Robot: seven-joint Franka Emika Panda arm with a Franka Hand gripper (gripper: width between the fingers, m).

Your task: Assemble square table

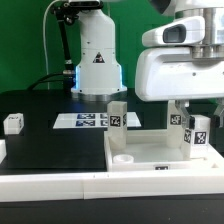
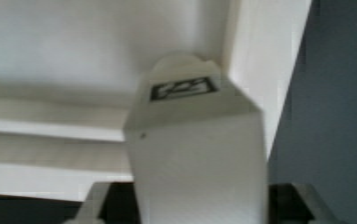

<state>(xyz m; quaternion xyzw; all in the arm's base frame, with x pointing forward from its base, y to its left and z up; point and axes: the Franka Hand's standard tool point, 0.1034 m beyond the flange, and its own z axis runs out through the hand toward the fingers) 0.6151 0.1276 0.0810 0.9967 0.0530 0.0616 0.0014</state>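
Leg (image 2: 193, 140): white blocky plastic, tagged sides, clenched in claw (image 2: 196, 208) at rimmed square slab (image 1: 145, 152).

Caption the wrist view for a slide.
Gripper straddling a tagged white table leg over the square tabletop.

The arm (image 1: 97, 50) is glossy white, built of rounded shells, with a black joint at its top and a black triangle mark on the column. A blue light ring (image 1: 95, 88) glows round its foot. Nearer, a boxy white casing (image 1: 175, 72) carries a grey cap, and the fingers (image 2: 107, 205) are dark.
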